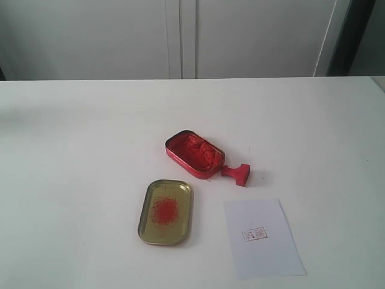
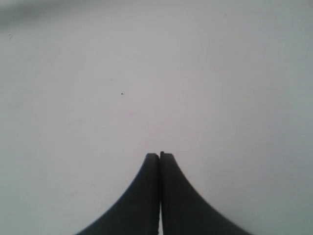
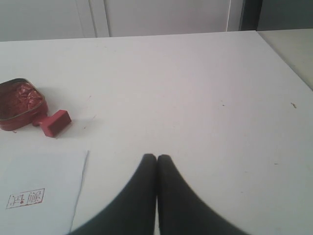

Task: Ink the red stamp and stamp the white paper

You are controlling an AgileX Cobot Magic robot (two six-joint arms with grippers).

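I see the red stamp (image 1: 236,173), T-shaped with a blocky base, lying on its side near the middle of the table (image 1: 72,150). Its thin handle is against the red tin (image 1: 194,154) of lumpy paste. The flat gold lid (image 1: 166,212) lies near them. The smooth white paper (image 1: 263,238) lies toward the table edge nearest the exterior camera. The left pincer (image 2: 160,155) and the right pincer (image 3: 156,157) are pressed together and hold nothing.

- White table (image 1: 72,180) carries four things.
- Open red ink tin (image 1: 195,154) near the middle.
- Red stamp (image 1: 237,173) lies on its side, just beside the tin.
- Gold lid (image 1: 166,212), smudged red inside.
- White paper (image 1: 261,238), bearing a red oblong print, right of the lid.
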